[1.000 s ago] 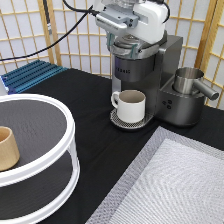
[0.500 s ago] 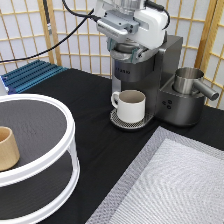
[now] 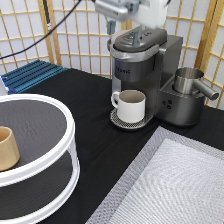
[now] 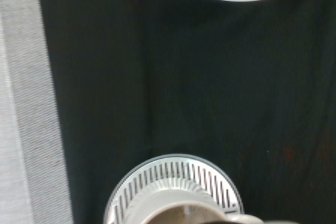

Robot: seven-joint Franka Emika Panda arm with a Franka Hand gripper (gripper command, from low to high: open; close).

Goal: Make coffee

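The claw [image 3: 111,24] is seen just above the coffee machine's [image 3: 142,75] closed lid; its state cannot be told. No pod is visible. The mug [image 3: 131,105] could be jostled by a low sweep.

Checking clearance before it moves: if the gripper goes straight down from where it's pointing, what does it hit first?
Most likely the coffee maker's lid: the gripper hangs just above its left edge in the exterior view. Depth is unclear, so it might slip past toward the mug.
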